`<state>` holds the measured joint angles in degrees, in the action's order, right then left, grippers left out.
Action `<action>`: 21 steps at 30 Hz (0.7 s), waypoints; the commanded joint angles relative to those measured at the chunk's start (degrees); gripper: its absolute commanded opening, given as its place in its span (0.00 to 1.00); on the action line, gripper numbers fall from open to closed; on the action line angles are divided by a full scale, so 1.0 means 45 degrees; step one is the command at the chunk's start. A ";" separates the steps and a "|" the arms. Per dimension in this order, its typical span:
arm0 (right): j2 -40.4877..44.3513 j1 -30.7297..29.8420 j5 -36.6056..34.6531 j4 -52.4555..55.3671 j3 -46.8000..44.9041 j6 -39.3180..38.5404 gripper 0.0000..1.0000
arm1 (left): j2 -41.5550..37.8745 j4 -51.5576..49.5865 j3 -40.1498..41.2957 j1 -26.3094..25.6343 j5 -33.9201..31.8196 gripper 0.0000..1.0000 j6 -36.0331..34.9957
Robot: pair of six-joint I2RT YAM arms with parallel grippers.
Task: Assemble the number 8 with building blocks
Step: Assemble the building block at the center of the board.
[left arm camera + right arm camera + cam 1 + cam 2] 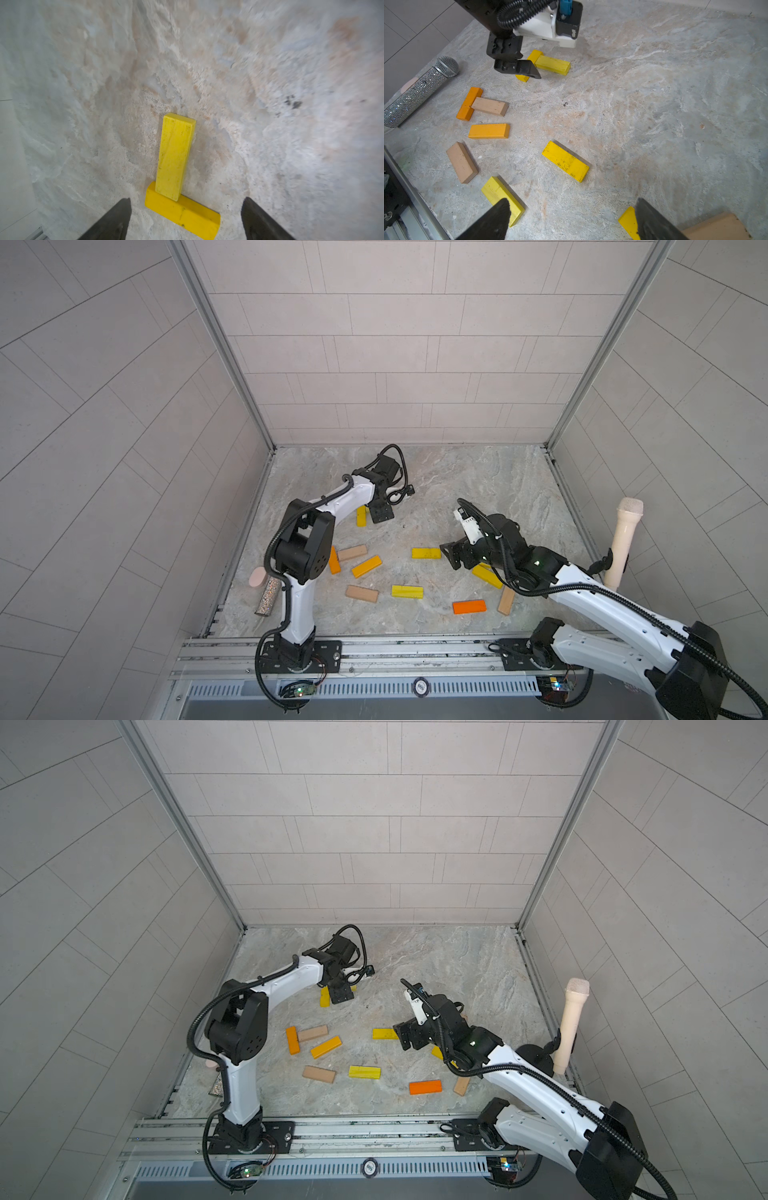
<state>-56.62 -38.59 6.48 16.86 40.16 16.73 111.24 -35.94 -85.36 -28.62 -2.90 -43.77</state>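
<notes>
Find the left tool (pixel 186 200) released, spread wide and gripping nothing, poised right over a yellow pair (pixel 550 64) of bars lying flat on the table (pixel 478 489): a stem bar (pixel 175 155) with its end touching the side of a cross bar (pixel 182 215), forming a square corner. Take that pair as the only built part of the number 8, so rate the job as barely begun. See every loose bar on the side of the pair toward the arm bases (pixel 297 651). Find the right tool (pixel 573 200) released and empty too, well apart from the pair. Spot a loose yellow bar (pixel 565 161) between the pair and the right tool, just ahead of that tool and much nearer to it than to the left tool. Read its long axis as slanted against the line joining the right tool's fingertips (pixel 496 218), neither square to that line nor along it. Judge this fetch to suit the right tool, and expect to need a wrist turn before closing across the narrow width. Note an orange bar (pixel 469 104) and a tan bar (pixel 490 106), touching each other, as the nearest loose choice for the left tool, nearer the bases than the pair.
</notes>
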 commanded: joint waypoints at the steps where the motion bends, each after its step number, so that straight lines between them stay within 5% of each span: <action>1: 0.0051 -0.0050 0.0156 -0.0290 -0.0160 0.0036 0.95 | -0.1221 0.1323 0.1322 -0.0586 0.0042 1.00 0.2417; 8: 0.0061 -0.0058 0.0253 -0.0300 -0.0117 0.0015 0.95 | -0.3445 0.2092 0.3967 -0.1780 -0.0852 1.00 0.6449; 21: -0.0017 -0.0065 0.0279 -0.0438 -0.0063 0.0198 0.96 | -0.6041 0.1876 0.6838 -0.1852 -0.1584 1.00 1.1987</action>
<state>-56.62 -38.61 7.53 15.62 40.03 17.04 84.71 -25.96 -56.07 -37.04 -7.94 1.72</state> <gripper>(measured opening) 0.955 0.997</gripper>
